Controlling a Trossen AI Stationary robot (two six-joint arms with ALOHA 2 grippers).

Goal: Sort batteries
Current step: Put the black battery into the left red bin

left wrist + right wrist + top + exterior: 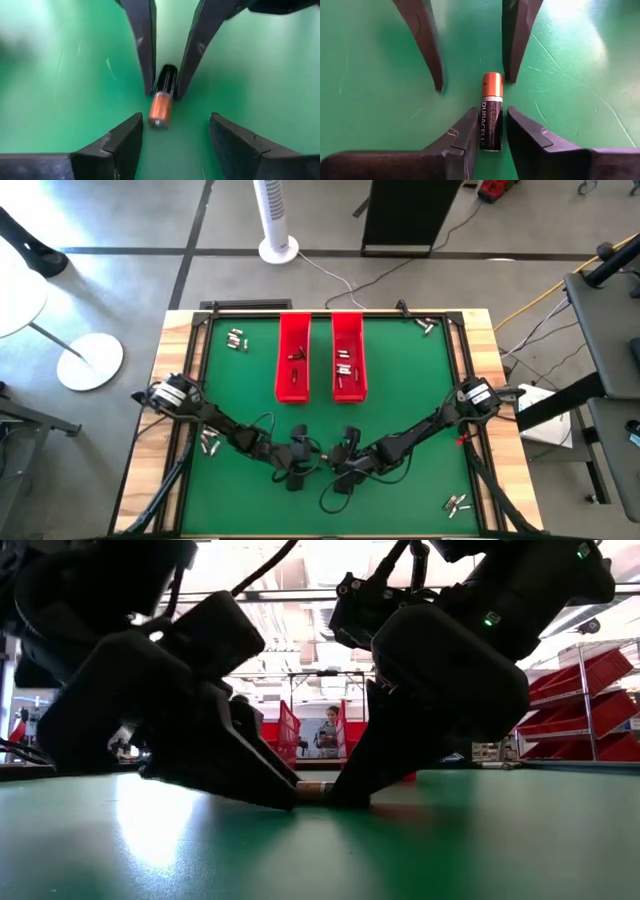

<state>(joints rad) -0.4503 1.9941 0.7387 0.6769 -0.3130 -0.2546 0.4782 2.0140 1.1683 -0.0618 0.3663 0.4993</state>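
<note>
one battery (491, 118) clamped in right end effector (490, 131); two red trays (293, 385)

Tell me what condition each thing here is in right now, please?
Battery: lying flat on the mat, black end between the right gripper's fingers.
Right gripper: shut on the battery.
Left gripper: open, fingers either side of the copper end, not touching.
Left red tray: few batteries inside.
Right red tray: several batteries inside.

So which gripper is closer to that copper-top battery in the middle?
Right. The right gripper has its fingers closed around the battery's black end; the left gripper stands open just off the copper end.
</note>
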